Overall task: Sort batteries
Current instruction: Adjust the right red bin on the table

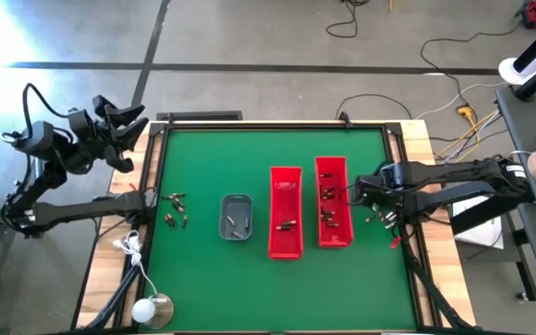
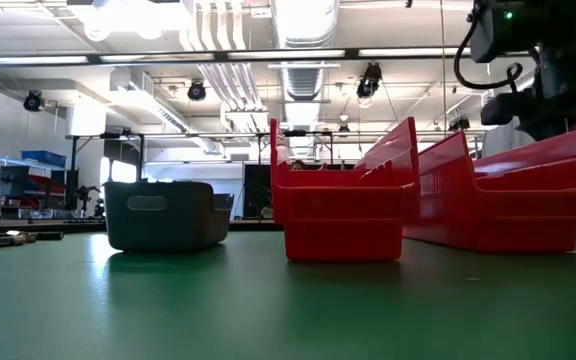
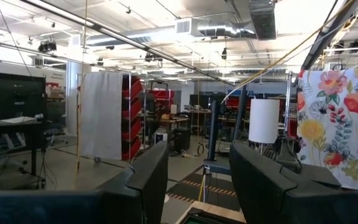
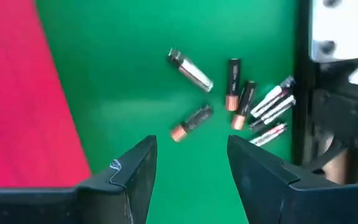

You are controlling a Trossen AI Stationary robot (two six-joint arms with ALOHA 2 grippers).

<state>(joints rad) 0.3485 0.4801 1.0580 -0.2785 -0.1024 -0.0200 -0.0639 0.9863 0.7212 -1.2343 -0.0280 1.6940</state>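
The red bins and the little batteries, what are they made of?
The red bins look like smooth, glossy plastic: bright even colour, thin walls, soft shine. The batteries look like metal with printed wrappers: one has a silvery, mirror-like body, others are dark with copper-coloured ends. The mat under them is smooth and green, with a slight sheen.

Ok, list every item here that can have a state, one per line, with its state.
Left gripper: open, empty, raised off the table's left edge.
Right gripper: open, empty, over loose batteries by the table's right edge.
Left red bin: upright, a few batteries inside.
Right red bin: upright, several batteries inside.
Grey tray: upright, a couple of batteries inside.
Batteries at left: lying loose, unsorted.
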